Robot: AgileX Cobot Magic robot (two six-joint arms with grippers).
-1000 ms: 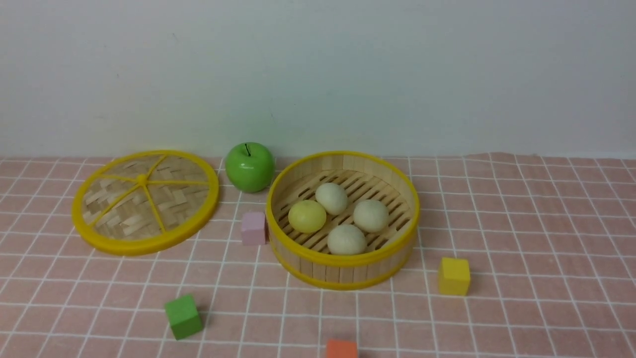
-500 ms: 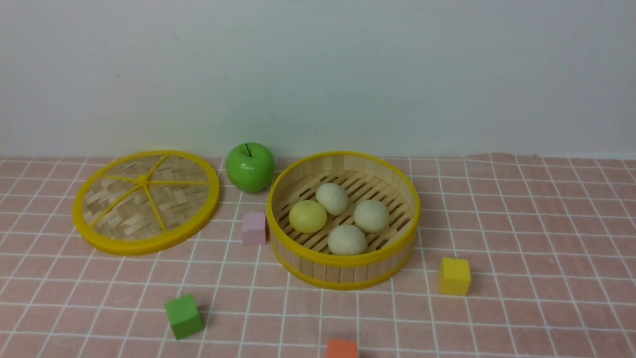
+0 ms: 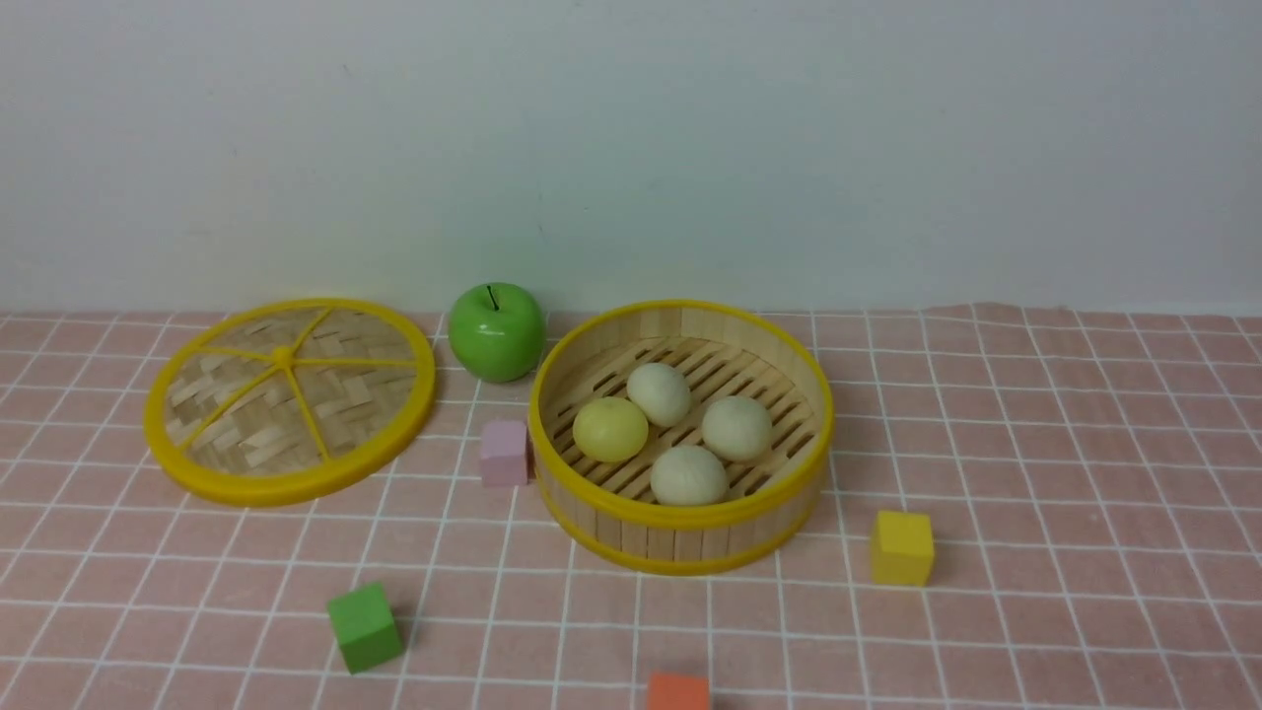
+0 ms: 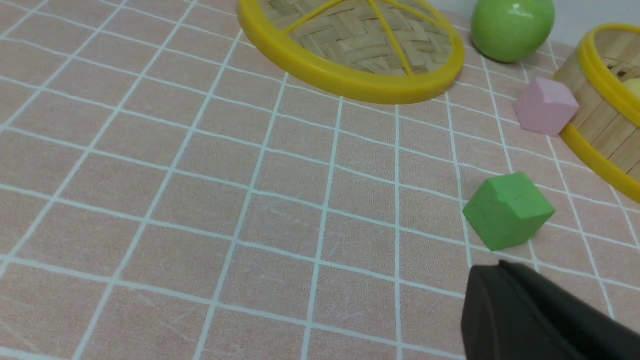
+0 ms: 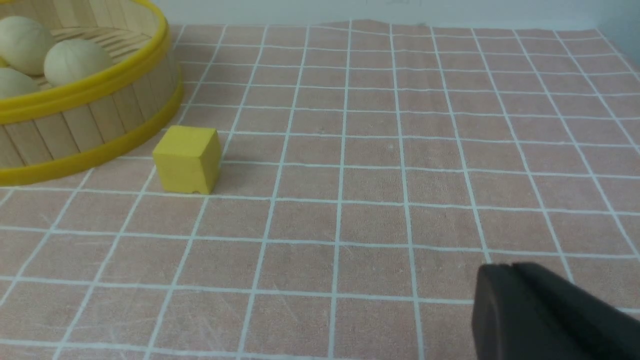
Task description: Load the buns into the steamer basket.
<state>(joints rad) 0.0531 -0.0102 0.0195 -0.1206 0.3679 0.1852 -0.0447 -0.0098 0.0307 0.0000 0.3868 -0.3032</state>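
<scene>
On the bench's checked cloth (image 3: 1035, 444), the woven lid (image 3: 289, 399) lies far left, the green apple (image 3: 496, 332) just right of it. The left gripper (image 4: 505, 280) hangs above the cloth near the green cube (image 3: 364, 627), jaws together, holding nothing. At centre, the steamer basket (image 3: 680, 528) holds all four buns (image 3: 689, 474). The yellow cube (image 3: 901, 547) sits near right. The right gripper (image 5: 510, 285) shows one dark tip; its jaws are shut.
</scene>
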